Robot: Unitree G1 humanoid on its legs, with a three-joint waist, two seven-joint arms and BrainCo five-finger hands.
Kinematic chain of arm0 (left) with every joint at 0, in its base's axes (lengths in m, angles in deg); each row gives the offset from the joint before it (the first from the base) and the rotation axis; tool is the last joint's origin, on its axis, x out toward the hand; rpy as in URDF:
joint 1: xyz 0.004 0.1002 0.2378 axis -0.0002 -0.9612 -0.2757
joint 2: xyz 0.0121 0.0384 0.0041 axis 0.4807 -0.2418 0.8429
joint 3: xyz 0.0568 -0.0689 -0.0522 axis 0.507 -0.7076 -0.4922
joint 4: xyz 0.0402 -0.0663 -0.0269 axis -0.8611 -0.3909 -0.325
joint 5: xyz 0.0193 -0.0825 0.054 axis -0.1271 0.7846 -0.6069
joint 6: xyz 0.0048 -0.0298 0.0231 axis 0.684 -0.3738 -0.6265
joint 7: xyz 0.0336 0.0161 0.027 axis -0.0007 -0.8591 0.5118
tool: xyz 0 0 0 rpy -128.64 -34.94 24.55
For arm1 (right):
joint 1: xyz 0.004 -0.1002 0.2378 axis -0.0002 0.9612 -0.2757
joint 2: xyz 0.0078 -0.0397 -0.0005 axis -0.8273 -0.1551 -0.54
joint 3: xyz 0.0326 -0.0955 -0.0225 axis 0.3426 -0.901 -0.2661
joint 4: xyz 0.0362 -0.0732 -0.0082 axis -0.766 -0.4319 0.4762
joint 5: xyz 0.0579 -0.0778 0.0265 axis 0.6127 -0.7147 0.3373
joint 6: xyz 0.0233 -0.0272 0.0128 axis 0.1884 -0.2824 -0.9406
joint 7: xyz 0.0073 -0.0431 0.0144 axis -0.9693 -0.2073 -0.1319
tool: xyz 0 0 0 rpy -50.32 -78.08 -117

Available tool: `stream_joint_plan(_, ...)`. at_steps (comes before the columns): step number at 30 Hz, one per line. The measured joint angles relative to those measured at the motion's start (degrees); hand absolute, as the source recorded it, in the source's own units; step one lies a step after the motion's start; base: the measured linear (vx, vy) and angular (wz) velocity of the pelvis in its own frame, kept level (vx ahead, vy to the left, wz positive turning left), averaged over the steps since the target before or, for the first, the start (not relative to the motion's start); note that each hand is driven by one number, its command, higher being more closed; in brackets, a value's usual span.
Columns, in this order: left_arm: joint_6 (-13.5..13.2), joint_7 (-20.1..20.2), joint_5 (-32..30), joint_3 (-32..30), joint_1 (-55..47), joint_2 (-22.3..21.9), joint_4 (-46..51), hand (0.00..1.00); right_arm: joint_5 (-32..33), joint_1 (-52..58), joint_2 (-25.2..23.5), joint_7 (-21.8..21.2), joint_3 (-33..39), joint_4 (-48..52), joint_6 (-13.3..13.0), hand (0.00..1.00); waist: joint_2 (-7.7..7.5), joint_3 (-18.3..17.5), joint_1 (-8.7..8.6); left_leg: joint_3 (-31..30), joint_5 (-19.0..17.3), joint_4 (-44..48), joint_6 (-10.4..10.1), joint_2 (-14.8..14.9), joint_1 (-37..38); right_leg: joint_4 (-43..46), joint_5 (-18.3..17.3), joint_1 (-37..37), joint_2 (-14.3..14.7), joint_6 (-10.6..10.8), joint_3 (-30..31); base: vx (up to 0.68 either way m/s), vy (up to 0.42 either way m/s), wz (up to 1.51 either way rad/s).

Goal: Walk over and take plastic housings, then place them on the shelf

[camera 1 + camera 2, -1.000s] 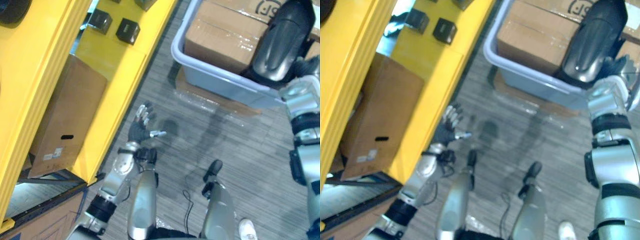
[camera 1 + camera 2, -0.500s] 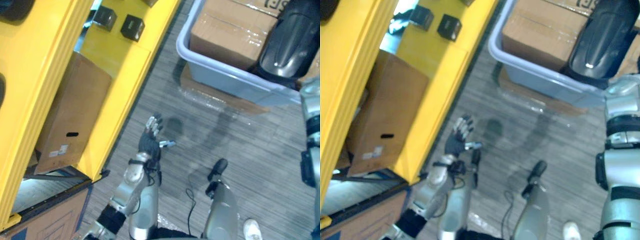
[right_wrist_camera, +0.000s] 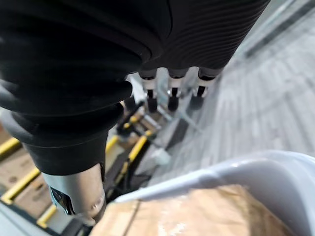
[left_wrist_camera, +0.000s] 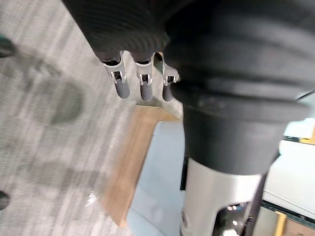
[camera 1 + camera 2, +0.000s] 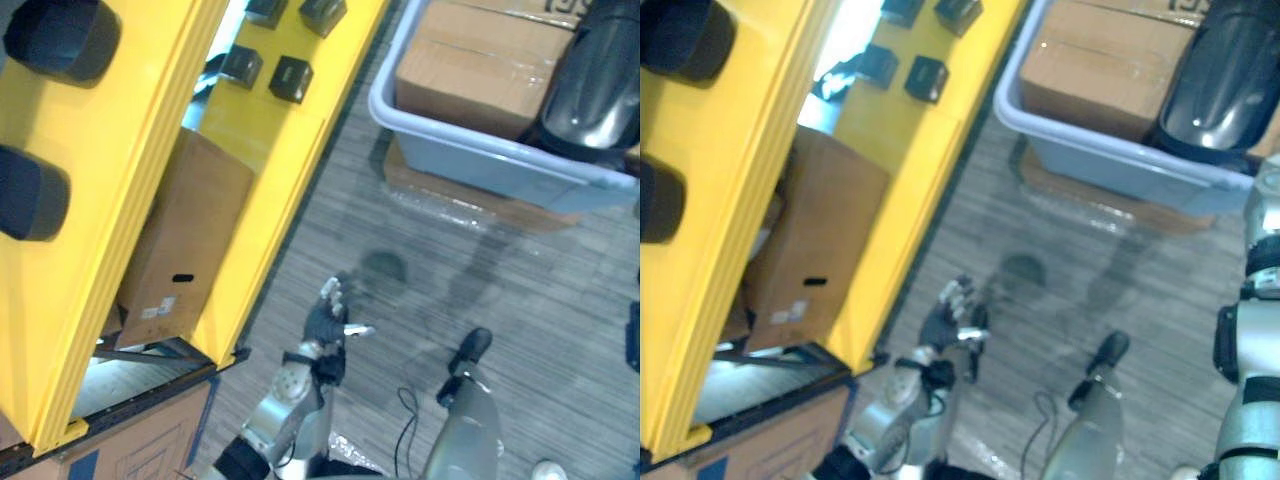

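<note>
Left hand (image 5: 328,318) hangs low over the grey floor (image 5: 480,290) with fingers loose and nothing in it; right hand (image 3: 172,93) also shows straight, empty fingers near the tote's rim. One large dark plastic housing (image 5: 600,80) lies at the far right on cardboard boxes (image 5: 470,70) inside the grey tote (image 5: 470,150), untouched. On the left, the yellow shelf (image 5: 150,130) carries two similar dark shells (image 5: 62,40), likely housings already delivered, and small black blocks (image 5: 291,78) farther along. Another pick-up, carry and placement seem left.
</note>
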Motion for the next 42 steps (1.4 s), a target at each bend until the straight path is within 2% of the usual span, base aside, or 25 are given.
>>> stream_joint_plan(4,-1.03,0.55,1.94,0.64,-0.02,-0.79,-1.63,0.0,-0.14,-0.6,0.63,-1.42,-0.25,-1.33,-1.93,0.0,0.58,-0.42,0.81,-0.03,-0.21,0.65,0.26,-0.21,-0.59,0.02,0.04,-0.29,-0.19,0.06,-0.03,0.0,0.0,0.0)
stream_joint_plan(6,-2.45,0.86,2.32,1.82,-0.12,-1.06,-3.49,0.0,-0.19,-1.25,1.91,-2.19,-0.49,-1.64,-2.47,0.0,1.26,-0.92,1.87,-0.16,-0.66,1.2,0.49,-0.42,-0.91,0.15,-0.07,-0.31,-0.41,0.17,-0.12,0.0,0.008,0.02)
stream_joint_plan(10,-3.0,1.09,2.36,3.32,-0.5,-1.59,-5.53,0.0,-0.66,-3.26,3.28,-2.06,-1.85,-1.68,-4.93,0.0,2.56,-1.9,2.66,-1.09,-1.32,2.94,0.93,-1.44,-2.75,0.82,-0.35,-1.18,-1.44,0.52,-0.37,-0.01,0.035,0.11)
stream_joint_plan(16,-4.72,1.22,2.42,3.51,-0.95,-1.68,-6.08,0.0,-4.86,-4.83,3.92,0.64,-5.4,0.03,-8.73,0.0,2.67,-1.98,3.7,-1.32,-2.87,5.57,1.43,-2.03,-3.83,1.82,-0.63,-1.23,-2.17,1.03,-0.38,0.0,0.041,0.04)
stream_joint_plan(18,-4.74,1.57,2.46,3.5,-0.97,-1.67,-6.08,0.0,-4.82,-5.05,4.25,0.82,-5.47,2.01,-8.76,0.0,2.68,-1.99,3.84,-1.37,-3.21,6.09,1.59,-2.13,-4.09,1.89,-0.77,-1.18,-2.28,1.18,-0.42,0.02,0.046,0.02)
stream_joint_plan(22,-4.8,1.99,4.16,3.57,-0.99,-1.68,-6.56,0.0,-4.65,-5.25,4.25,0.47,-6.02,2.07,-7.24,0.0,2.72,-2.01,4.4,-1.39,-3.86,7.0,1.71,-2.25,-4.55,1.91,-0.92,-1.21,-2.44,1.43,-0.53,0.02,0.028,0.01)
stream_joint_plan(26,-4.87,2.89,4.57,3.92,-1.01,-1.72,-8.34,0.0,-3.31,-5.25,4.25,0.27,-6.09,1.52,-2.8,0.0,2.85,-2.11,4.85,-1.54,-4.16,7.24,2.0,-2.86,-5.28,1.75,-1.0,-1.46,-2.99,1.61,-0.9,0.03,0.037,0.06)
stream_joint_plan(31,-5.83,2.95,4.66,4.48,-0.89,-2.96,-10.23,0.0,-1.22,-5.17,4.15,0.41,-6.47,-1.05,2.61,0.0,3.54,-2.65,7.01,-1.63,-4.47,7.77,2.0,-3.12,-6.53,1.7,-0.95,-2.37,-3.24,1.69,-1.18,0.03,0.032,0.03)
stream_joint_plan(34,-6.54,2.93,6.39,5.57,-0.87,-2.94,-10.55,0.0,-0.04,-5.16,4.15,0.63,-6.59,-1.16,3.65,0.0,4.0,-3.0,7.72,-1.61,-4.76,7.91,2.18,-3.38,-6.82,1.65,-1.09,-2.43,-3.5,1.76,-1.36,0.02,0.028,0.03)
stream_joint_plan(39,-7.13,2.7,6.72,6.08,-0.34,-3.01,-12.41,0.0,0.36,-5.17,4.67,2.17,-7.73,-1.15,5.7,0.0,4.78,-3.61,7.83,-1.59,-5.72,9.55,2.65,-3.72,-8.46,1.66,-1.13,-3.3,-4.02,1.97,-1.35,0.01,0.05,0.01)
stream_joint_plan(40,-7.13,2.68,6.75,6.08,-0.19,-3.01,-12.42,0.0,0.44,-5.17,4.99,2.42,-7.7,-1.13,6.17,1.0,4.79,-3.62,7.93,-1.58,-5.72,9.57,2.65,-3.81,-8.49,1.66,-0.98,-3.31,-4.09,2.22,-1.32,0.01,0.036,0.05)
stream_joint_plan(42,-7.15,2.68,6.76,6.07,0.08,-3.01,-12.4,0.0,1.22,-5.24,5.23,2.68,-7.7,-1.03,7.22,1.0,4.86,-3.67,8.19,-1.54,-5.73,9.57,2.65,-3.92,-8.47,1.66,-0.99,-3.21,-4.04,2.22,-1.36,0.0,0.0,0.0)
